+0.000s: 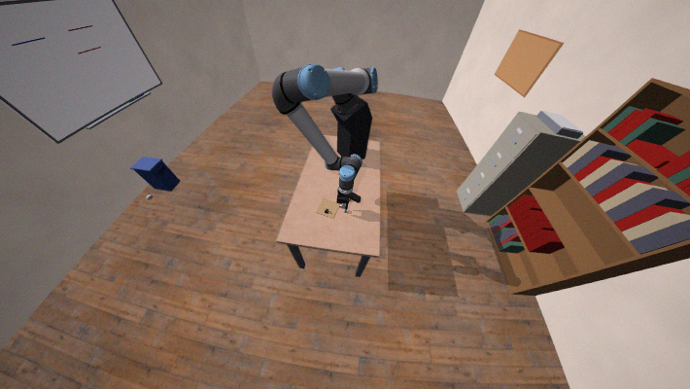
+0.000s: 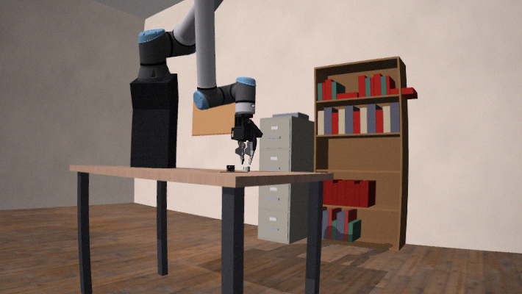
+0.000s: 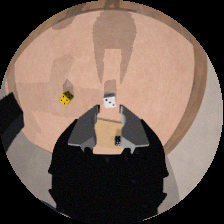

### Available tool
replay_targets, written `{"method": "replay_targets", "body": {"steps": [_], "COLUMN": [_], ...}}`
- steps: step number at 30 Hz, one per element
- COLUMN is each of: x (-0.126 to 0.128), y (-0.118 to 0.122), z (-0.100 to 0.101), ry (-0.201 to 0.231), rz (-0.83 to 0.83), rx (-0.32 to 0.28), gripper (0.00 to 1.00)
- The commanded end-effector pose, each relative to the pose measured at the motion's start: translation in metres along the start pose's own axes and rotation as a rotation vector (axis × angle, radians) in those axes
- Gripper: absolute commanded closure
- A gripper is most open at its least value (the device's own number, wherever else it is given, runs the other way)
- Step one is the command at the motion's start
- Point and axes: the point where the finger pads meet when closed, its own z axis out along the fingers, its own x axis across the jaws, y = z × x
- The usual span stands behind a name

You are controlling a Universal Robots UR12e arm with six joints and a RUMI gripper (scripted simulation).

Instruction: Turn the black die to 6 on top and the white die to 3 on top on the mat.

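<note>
My gripper [image 2: 246, 164] [image 3: 109, 105] is open, its fingers part-way apart with nothing between them. Its tips point down just above the white die [image 2: 246, 169] [image 3: 109, 101], which sits on the table beside the mat. The die's dark pips show in the wrist view, but I cannot read its top number surely. The black die [image 1: 327, 211] [image 2: 230, 167] [image 3: 118, 140] sits on the tan mat [image 1: 330, 204] [image 3: 104, 131]; its top number is too small to read. The yellow die [image 3: 66, 98] sits on the table, left of the white die in the wrist view.
The wooden table [image 1: 311, 233] [image 2: 154, 173] [image 3: 160, 65] bears the dice and mat. The robot's black pedestal [image 1: 353, 128] [image 2: 152, 128] stands at its far end. A filing cabinet [image 1: 505, 160] [image 2: 275, 180] and a bookshelf [image 2: 402, 154] stand beyond the table.
</note>
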Motion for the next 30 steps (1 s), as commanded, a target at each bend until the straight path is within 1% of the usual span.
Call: {"method": "replay_targets", "body": {"steps": [1,11,22,30], "x": [0.000,0.000,0.000,0.000], "y": [0.000,0.000,0.000,0.000], "z": [-0.001,0.002,0.020,0.028], "ry": [0.001,0.001,0.001,0.001], "rz": [0.000,0.000,0.000,0.000], "rx": [0.000,0.000,0.000,0.000], "gripper": [0.76,0.76,0.76,0.76]}}
